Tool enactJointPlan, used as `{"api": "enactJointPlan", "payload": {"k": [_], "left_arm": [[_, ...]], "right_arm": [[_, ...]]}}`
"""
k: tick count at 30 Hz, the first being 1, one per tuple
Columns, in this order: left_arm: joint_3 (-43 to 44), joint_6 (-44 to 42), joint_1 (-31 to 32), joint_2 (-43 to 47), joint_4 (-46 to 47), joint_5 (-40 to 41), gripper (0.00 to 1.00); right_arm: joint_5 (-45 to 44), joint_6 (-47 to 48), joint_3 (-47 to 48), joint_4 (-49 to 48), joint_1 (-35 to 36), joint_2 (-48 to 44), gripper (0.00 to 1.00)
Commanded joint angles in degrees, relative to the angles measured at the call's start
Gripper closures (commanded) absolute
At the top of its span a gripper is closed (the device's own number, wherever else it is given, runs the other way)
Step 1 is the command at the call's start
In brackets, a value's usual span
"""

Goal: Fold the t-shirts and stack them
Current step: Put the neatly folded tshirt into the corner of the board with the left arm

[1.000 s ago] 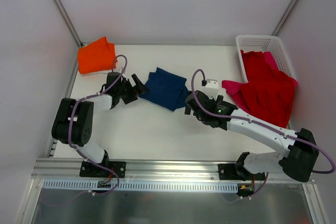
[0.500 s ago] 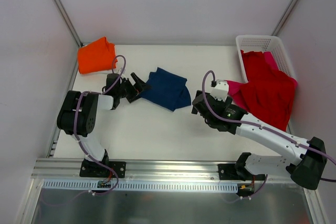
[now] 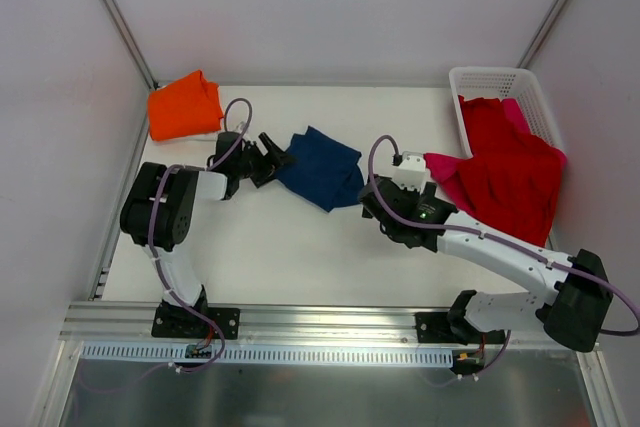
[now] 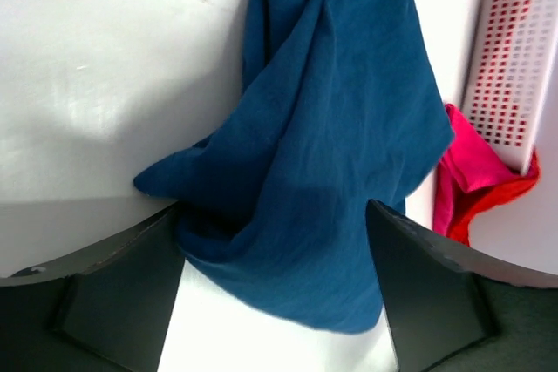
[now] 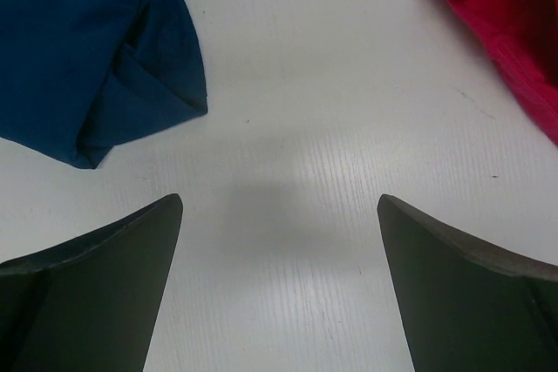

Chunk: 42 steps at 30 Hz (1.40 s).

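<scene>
- Under everything, a white table [image 3: 290, 247] fills the booth from wall to wall, with both arms bolted at its near edge.
- The right arm [image 3: 500, 257] is stretched low and long across the table toward the middle. The left arm [image 3: 160, 217] is folded up tight and reaches toward the navy shirt.
- On the far right, a red t-shirt [image 3: 515, 172] spills out of the basket and hangs down over its near rim onto the table. It is loose and unfolded.
- The white lattice basket [image 3: 490, 75] stands in the far right corner, and most of it is hidden under that red cloth.
- The navy blue t-shirt [image 3: 322, 169] lies bunched and creased near the middle of the table, between the two grippers. From where I stand I can't make out any print on it.
- The orange t-shirt [image 3: 183, 105] sits in the far left corner as a compact folded bundle, well apart from the others.
- A pink t-shirt [image 3: 445, 169] pokes out from under the left edge of the red one, flat on the table.
- The left gripper [image 4: 275, 224] is at the navy shirt's left edge. Its fingers [image 4: 113, 285] are spread wide and the cloth's hem lies in the gap between them, with nothing pinched that I can see.
- The right gripper [image 5: 279, 202] hangs over bare table between the navy shirt and the pink one. Its fingers are spread wide and touch neither.
</scene>
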<state>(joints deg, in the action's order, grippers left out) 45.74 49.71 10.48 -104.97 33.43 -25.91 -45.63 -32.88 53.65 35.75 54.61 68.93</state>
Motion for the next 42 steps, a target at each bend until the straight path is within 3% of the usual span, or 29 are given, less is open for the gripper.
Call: {"api": "enactJointPlan", "payload": {"k": [1, 3, 4, 5, 11, 16, 17, 19, 21, 22, 24, 25, 32, 35, 42], "left_arm": [[3.91, -2.95, 3.49, -2.43, -8.19, 6.74, 0.21], [6.81, -3.31, 4.81, -4.10, -10.31, 8.68, 0.47], [8.39, -3.05, 4.99, -4.80, -10.49, 9.12, 0.66], [9.45, -2.17, 5.16, -6.29, -12.32, 9.82, 1.00], [18.50, -6.20, 6.22, -11.48, -16.72, 12.55, 1.00], [32.79, -14.97, 5.61, -16.56, -24.36, 12.21, 1.00], [36.14, -16.21, 4.91, -17.98, -25.94, 11.16, 0.97], [46.30, -18.59, 4.03, -22.53, -31.72, 8.00, 0.75], [51.36, -18.78, 2.44, -24.49, -33.08, 5.88, 0.50], [54.34, -18.25, 1.92, -25.10, -33.08, 5.00, 0.28], [57.08, -18.16, 0.78, -25.11, -33.08, 4.12, 0.06], [59.53, -18.16, 0.51, -24.33, -33.69, 3.59, 0.01], [61.68, -18.25, -0.02, -14.66, -38.60, 2.01, 0.01], [51.68, -15.35, 0.50, -7.90, -38.53, 2.26, 0.01], [24.71, -7.37, 5.25, 3.79, -37.12, 13.40, 0.01]], "right_arm": [[-0.69, 1.94, 2.34, -2.08, -0.20, 1.30, 0.00], [-0.78, 2.64, 2.86, -2.44, -0.47, 2.26, 0.00], [-0.87, 2.74, 2.95, -2.52, -0.56, 2.53, 0.01], [-0.95, 2.91, 3.04, -2.52, -0.64, 2.79, 0.01], [-0.25, 3.70, 2.43, -3.49, -1.52, 3.94, 0.01], [0.27, 3.44, 1.20, -4.02, -1.88, 4.11, 0.01], [0.27, 3.44, 1.20, -4.11, -1.96, 4.20, 0.01], [0.71, 3.70, 1.28, -4.11, -2.05, 4.55, 0.01], [0.80, 3.79, 1.55, -4.11, -2.05, 4.73, 0.01], [0.98, 3.88, 1.37, -4.11, -2.05, 4.64, 0.01], [1.24, 3.53, 0.94, -4.11, -2.05, 4.38, 0.01], [1.42, 3.44, 0.76, -4.19, -2.05, 4.29, 0.01], [3.00, 1.68, -0.82, -4.46, -1.88, 2.80, 0.01], [2.82, 1.07, -1.26, -4.90, -1.44, 1.65, 0.01], [2.04, 0.10, -1.61, -3.41, -1.09, -0.80, 0.01]]}}
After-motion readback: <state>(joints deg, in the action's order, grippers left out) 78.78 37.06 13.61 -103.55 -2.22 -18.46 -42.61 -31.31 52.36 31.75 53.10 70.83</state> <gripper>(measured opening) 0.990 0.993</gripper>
